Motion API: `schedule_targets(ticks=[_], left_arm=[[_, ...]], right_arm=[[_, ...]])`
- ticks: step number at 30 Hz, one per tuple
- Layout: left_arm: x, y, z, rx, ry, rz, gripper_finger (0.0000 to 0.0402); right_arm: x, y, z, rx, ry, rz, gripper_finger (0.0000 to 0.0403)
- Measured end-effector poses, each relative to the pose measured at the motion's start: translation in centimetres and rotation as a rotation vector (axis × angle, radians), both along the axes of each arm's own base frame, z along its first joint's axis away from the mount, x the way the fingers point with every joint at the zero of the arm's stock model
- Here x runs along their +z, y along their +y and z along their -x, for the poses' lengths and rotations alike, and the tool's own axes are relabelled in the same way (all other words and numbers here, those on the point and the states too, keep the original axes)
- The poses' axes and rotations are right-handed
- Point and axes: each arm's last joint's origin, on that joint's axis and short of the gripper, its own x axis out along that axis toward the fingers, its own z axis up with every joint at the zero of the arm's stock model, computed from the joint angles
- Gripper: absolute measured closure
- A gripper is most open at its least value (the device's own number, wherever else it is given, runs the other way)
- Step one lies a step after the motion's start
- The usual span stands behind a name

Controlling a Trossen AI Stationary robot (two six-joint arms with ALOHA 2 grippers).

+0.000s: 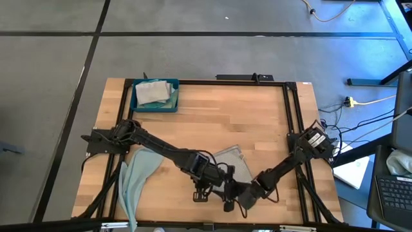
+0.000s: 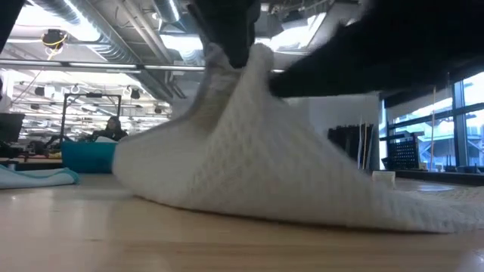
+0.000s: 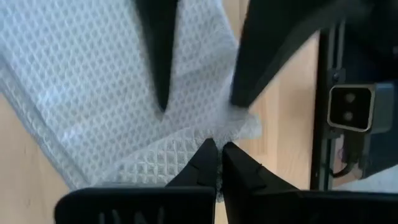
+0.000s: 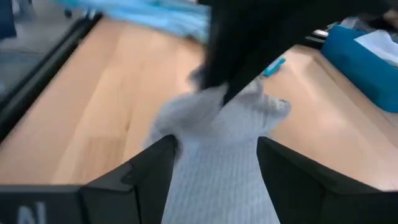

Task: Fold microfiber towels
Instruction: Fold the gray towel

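Note:
A light grey waffle-weave towel (image 1: 235,160) lies near the table's near edge, and one part is pulled up into a peak (image 2: 246,72). My left gripper (image 3: 219,149) is shut on the towel at that peak. My right gripper (image 4: 214,149) is open just beside it, with its two fingers (image 3: 160,74) on either side of the raised cloth (image 4: 217,180). I cannot tell if they touch it. A pale green towel (image 1: 136,175) lies at the left and hangs over the near edge. My left gripper pinches the grey towel's frayed edge at a corner (image 3: 235,129) between its two fingertips. It comes from above, pointing down. The held part stands up as a peak, and the cloth slopes down slack from it, its lower part (image 2: 363,204) lying on the table.
A teal tray (image 1: 136,103) with folded towels stands at the far left of the table. A black frame (image 1: 286,116) runs along the table's edges. Bare wood lies in the middle and toward the far side.

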Motion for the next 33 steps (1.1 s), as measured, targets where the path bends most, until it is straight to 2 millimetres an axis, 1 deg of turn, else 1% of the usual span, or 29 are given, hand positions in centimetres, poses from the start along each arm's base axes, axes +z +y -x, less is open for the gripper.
schedule_targets(ticks=[2,5,10,13,17,19,25,30,33], left_arm=[[-0.1,0.1,0.1,0.002,0.018,-0.006,0.0401],[-0.2,0.1,0.3,0.02,0.035,-0.007,0.0401],[-0.2,0.1,0.2,0.025,0.034,-0.01,0.0401],[-0.2,0.2,0.2,0.033,0.033,-0.009,0.0401],[-0.2,0.2,0.1,0.035,0.027,-0.007,0.0401],[-0.2,0.2,0.1,0.036,0.026,-0.007,0.0401],[-0.1,0.3,0.0,0.038,0.016,-0.003,0.0401],[-0.1,0.2,-0.2,0.035,0.001,0.003,0.0401],[-0.1,0.2,-0.2,0.033,0.001,0.003,0.0401]], right_arm=[[-0.1,0.6,0.6,0.005,0.008,0.017,0.0171],[0.1,1.5,1.2,-0.001,-0.021,-0.014,0.0171],[0.6,1.8,1.3,-0.053,-0.09,-0.11,0.0171],[0.8,1.3,0.7,-0.068,-0.11,-0.192,0.0171],[0.7,0.1,-0.5,-0.047,-0.087,-0.296,0.0171],[0.6,-0.3,-0.9,-0.057,-0.085,-0.315,0.0171],[0.4,-1.0,-1.4,-0.097,-0.091,-0.306,0.0171],[0.2,-1.6,-1.6,-0.108,-0.067,-0.263,0.0172],[-0.1,-1.7,-1.6,-0.107,-0.037,-0.244,0.0189]])
